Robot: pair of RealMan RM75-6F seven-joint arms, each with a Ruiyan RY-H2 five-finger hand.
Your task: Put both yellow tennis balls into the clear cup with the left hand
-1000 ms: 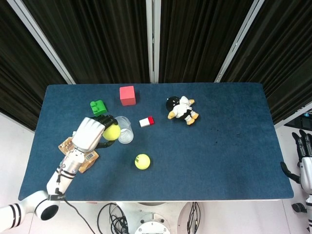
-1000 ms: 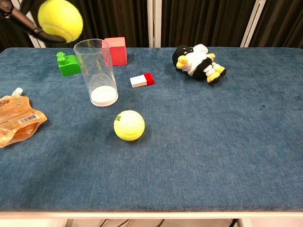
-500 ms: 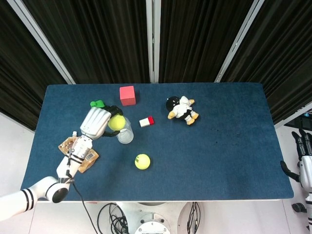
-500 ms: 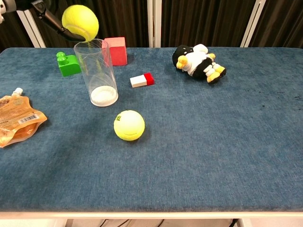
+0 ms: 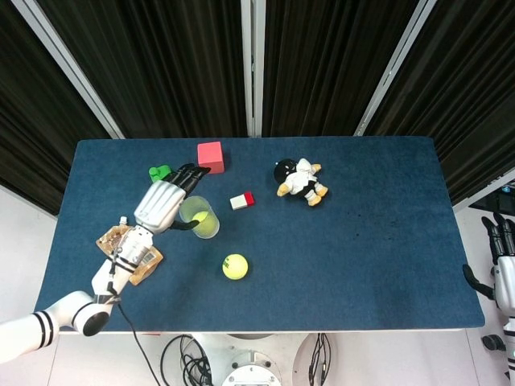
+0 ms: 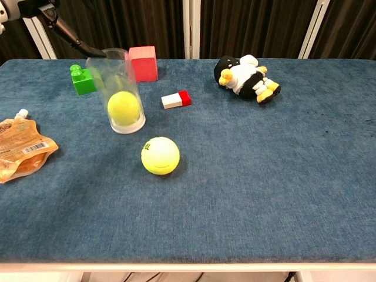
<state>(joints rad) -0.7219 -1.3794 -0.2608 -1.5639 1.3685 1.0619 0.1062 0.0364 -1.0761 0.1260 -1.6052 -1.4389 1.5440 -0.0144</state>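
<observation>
The clear cup stands upright at the table's left, and one yellow tennis ball sits inside it near the bottom. The cup shows from above with the ball's yellow inside. A second yellow tennis ball lies loose on the blue cloth in front of the cup, also seen as the ball in the head view. My left hand hovers just left of and above the cup's rim, fingers spread and holding nothing. My right hand hangs off the table's right edge, fingers apart.
A green brick and a red cube stand behind the cup. A small red-and-white block lies to its right. A plush toy lies at the back centre. An orange pouch rests at the left edge.
My left hand carried the ball over the cup's mouth and let it go. The ball has dropped into the cup, and the fingers have spread apart. The right hand has not moved.
</observation>
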